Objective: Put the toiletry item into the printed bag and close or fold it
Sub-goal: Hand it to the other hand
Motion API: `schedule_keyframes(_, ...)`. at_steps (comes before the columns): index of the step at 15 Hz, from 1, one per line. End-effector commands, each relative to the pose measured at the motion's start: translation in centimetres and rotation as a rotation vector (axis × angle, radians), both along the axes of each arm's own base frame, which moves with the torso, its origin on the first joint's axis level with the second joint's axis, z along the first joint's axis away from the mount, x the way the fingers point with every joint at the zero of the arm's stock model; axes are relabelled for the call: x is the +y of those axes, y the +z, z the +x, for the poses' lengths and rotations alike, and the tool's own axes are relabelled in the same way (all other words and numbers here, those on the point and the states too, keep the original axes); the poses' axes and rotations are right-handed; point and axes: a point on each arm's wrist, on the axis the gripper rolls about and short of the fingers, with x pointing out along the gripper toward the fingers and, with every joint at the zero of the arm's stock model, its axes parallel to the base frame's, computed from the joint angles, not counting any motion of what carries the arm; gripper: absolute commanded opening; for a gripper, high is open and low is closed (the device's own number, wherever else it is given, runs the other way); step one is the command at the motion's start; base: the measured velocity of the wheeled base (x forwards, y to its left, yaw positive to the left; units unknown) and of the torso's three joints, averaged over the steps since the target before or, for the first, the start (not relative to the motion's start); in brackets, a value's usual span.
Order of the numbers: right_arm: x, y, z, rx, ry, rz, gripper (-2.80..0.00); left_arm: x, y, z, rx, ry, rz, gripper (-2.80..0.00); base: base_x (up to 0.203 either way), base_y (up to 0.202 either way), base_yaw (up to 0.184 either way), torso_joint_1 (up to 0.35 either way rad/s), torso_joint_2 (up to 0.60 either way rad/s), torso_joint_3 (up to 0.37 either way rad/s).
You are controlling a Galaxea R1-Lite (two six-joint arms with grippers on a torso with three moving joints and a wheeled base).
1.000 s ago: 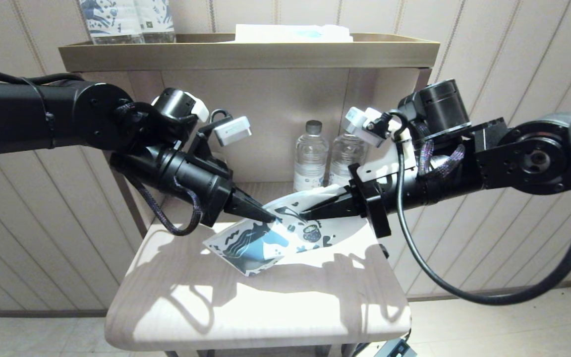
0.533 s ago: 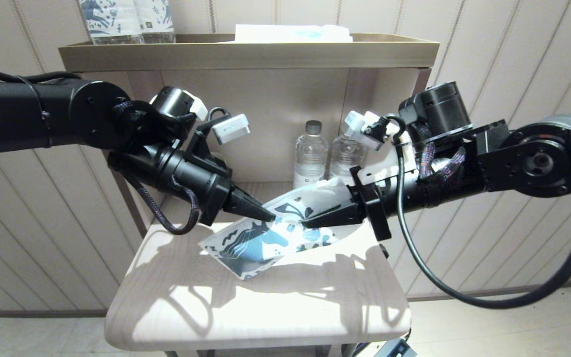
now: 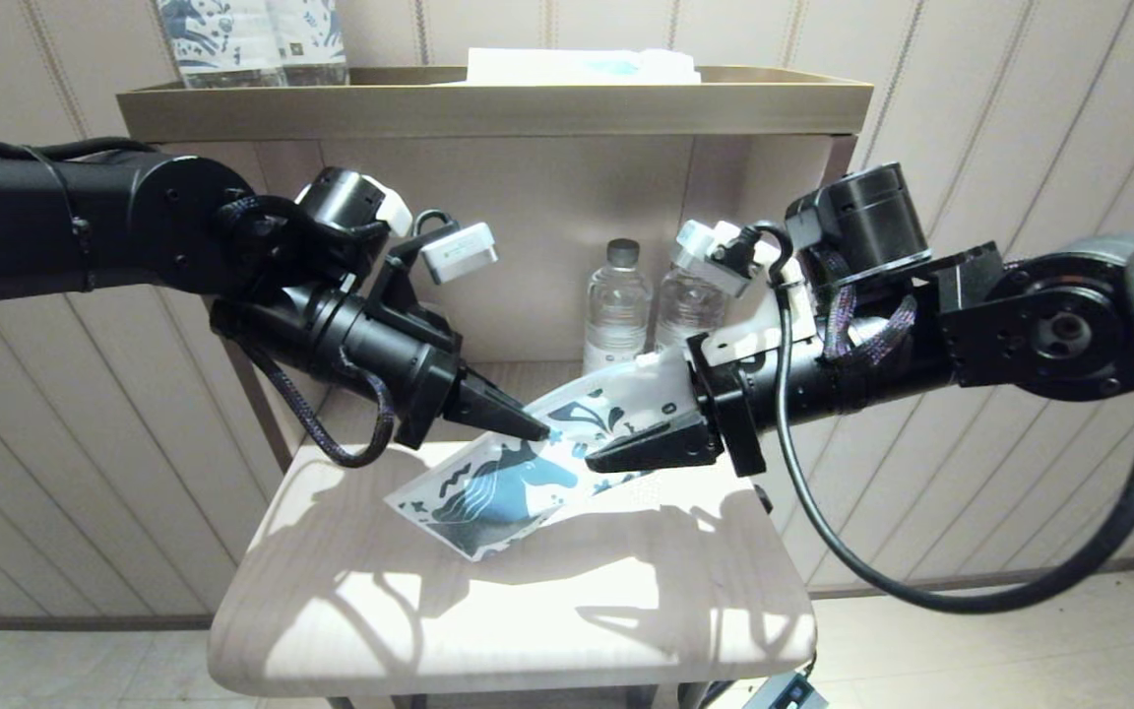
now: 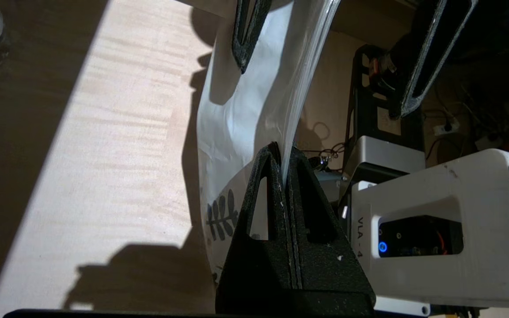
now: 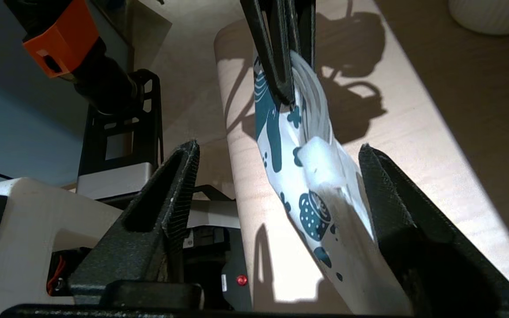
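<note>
Printed bag pinched above the surface

The left pincer [image 3: 539,430] is clamping the printed bag [image 3: 518,473]; the right pincer [image 5: 276,185] is gaping apart around its other end.

Printed bag [image 3: 518,473] glossy plastic film; table [image 3: 488,611] pale matt wood grain.

So my left gripper [image 3: 539,431] is reaching in from the left, pinching tight on the printed bag [image 3: 498,483]. My right gripper [image 3: 616,448] is sitting opposite it, fingers spread wide around the bag's other end, not gripping.
</note>
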Motion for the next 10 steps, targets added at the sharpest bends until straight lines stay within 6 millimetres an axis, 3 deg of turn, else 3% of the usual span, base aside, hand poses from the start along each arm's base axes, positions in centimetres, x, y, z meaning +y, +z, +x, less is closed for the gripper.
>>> schedule_keyframes(1, 0.10, -1.13, -0.01, 0.034, 0.006, -0.017, 0.00, 0.10, 0.20, -0.25, -0.001, -0.005, -0.005, -2.80, 0.000, 0.000, 0.000, 0.000, 0.00, 0.000)
schedule_keyframes(4, -0.03, -1.91, 0.10, 0.033, -0.001, -0.017, 0.00, 0.17, 0.47, -0.42, -0.003, -0.011, -0.016, -2.80, 0.000, 0.000, 0.000, 0.000, 0.00, 0.000)
schedule_keyframes(10, 0.14, -1.42, 0.25, 0.011, -0.001, -0.006, 0.00, 0.31, 0.36, -0.69, -0.006, -0.017, -0.013, -2.80, 0.000, 0.000, 0.000, 0.000, 0.00, 0.000)
